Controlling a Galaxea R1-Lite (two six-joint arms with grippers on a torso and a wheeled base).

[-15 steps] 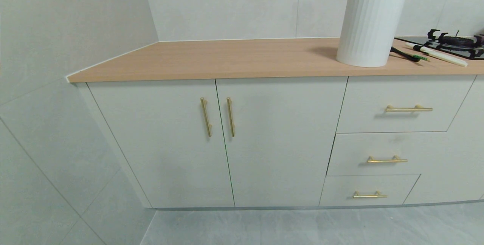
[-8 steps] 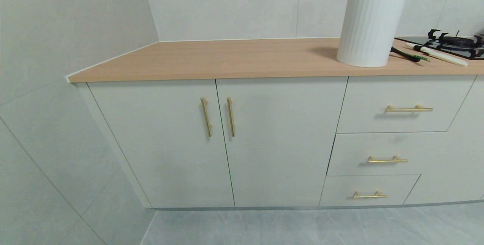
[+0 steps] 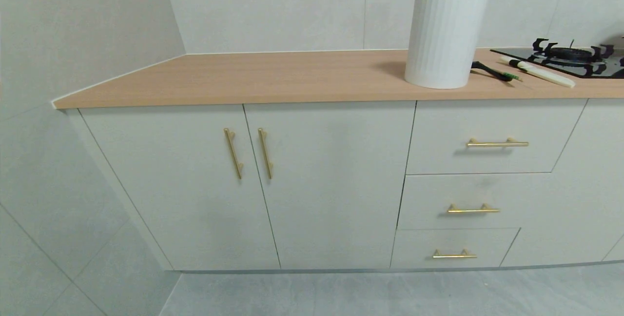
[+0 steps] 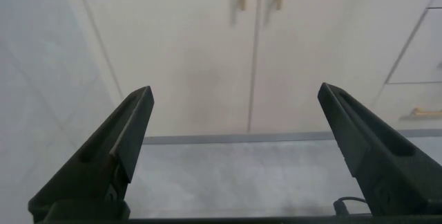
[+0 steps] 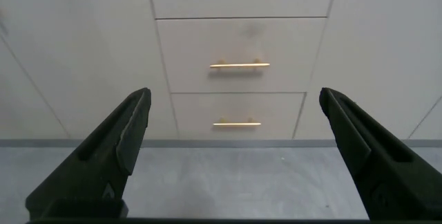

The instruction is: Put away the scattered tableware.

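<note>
On the wooden countertop [image 3: 273,77] stands a tall white ribbed holder [image 3: 444,37]. Just right of it lie a black utensil with a green tip [image 3: 493,71] and a white knife with a black and green handle [image 3: 538,71]. My left gripper [image 4: 235,106] is open, held low before the cabinet doors [image 4: 255,44] and above the floor. My right gripper [image 5: 235,106] is open too, facing the drawer fronts [image 5: 240,51] with their gold handles. Nothing is between either pair of fingers.
A black gas hob [image 3: 570,57] sits at the counter's far right. Below are two cabinet doors with gold bar handles [image 3: 248,152] and three drawers [image 3: 487,169]. A tiled wall [image 3: 73,38] closes off the left side. Grey floor [image 3: 390,291] lies in front.
The whole head view has shifted left by some 70 pixels in the last half second, so the camera moved rightward. Nothing on the counter has moved.
</note>
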